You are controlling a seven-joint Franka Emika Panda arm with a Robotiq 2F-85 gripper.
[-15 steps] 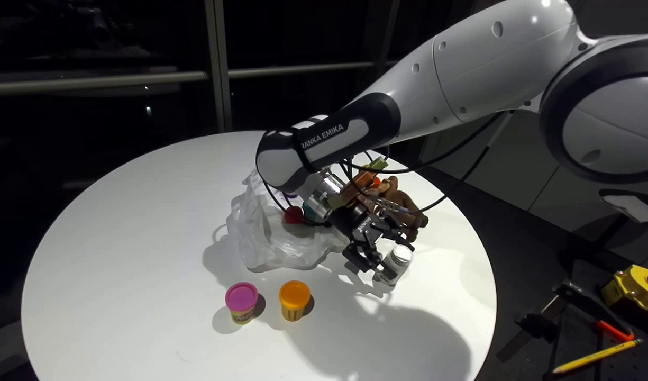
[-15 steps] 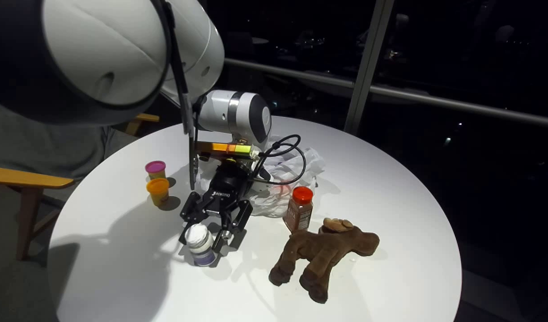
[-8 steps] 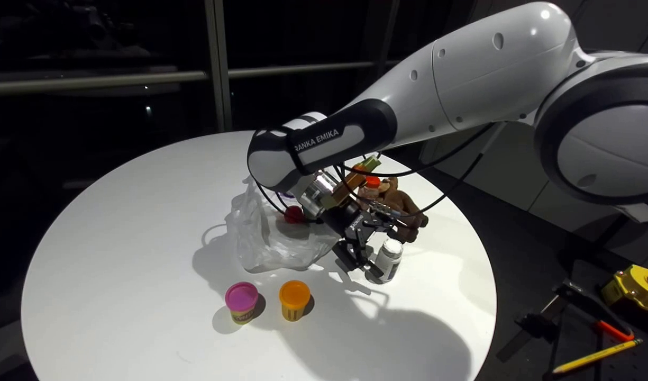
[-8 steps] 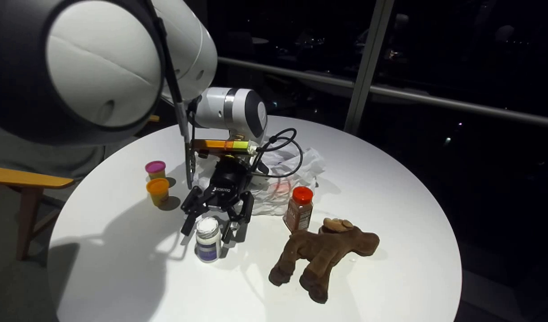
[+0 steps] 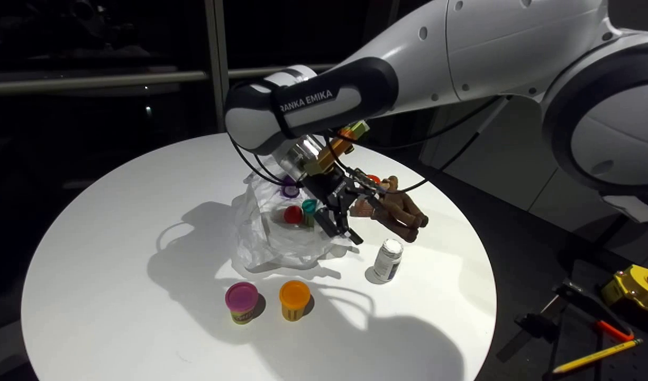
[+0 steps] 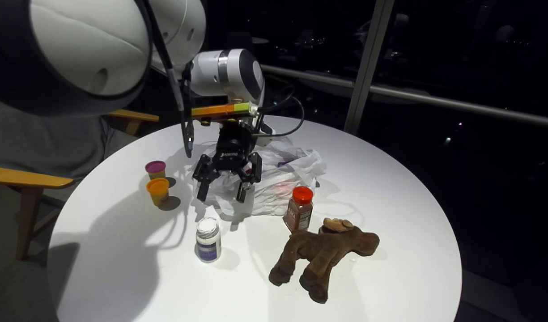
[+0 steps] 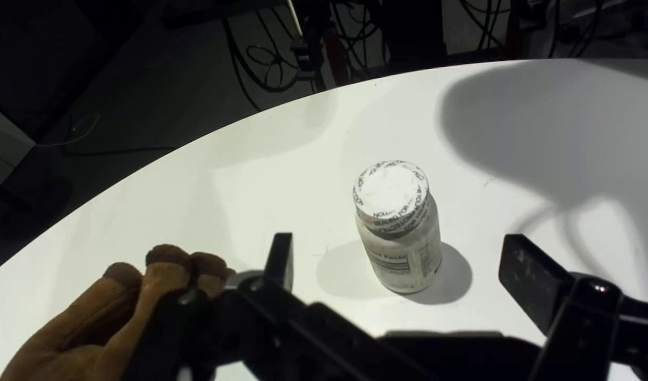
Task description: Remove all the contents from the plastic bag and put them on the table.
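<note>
The crumpled plastic bag (image 5: 281, 244) lies on the round white worktop (image 5: 107, 254) with pieces yet to come out: in an exterior view we see a red lid (image 5: 293, 215), a teal-lidded cup (image 5: 309, 208) and a purple piece (image 5: 290, 187), apparently inside its mouth. Near it but apart, the white bottle (image 7: 400, 246) stands upright on its own; a second ago it was leaning in the gripper (image 6: 221, 196), which has since let go and risen clear, jaws spread wide with nothing between them. That release, we judge, adds one more item to those already out, and frees the gripper to go back to the bag for the rest. Farther out, a pink-lidded cup (image 5: 242, 302) and an orange cup (image 5: 293, 300) stand near each other, while across from them a brown toy (image 6: 329, 248) lies on the worktop just beside an upright red-capped jar (image 6: 299, 212).
</note>
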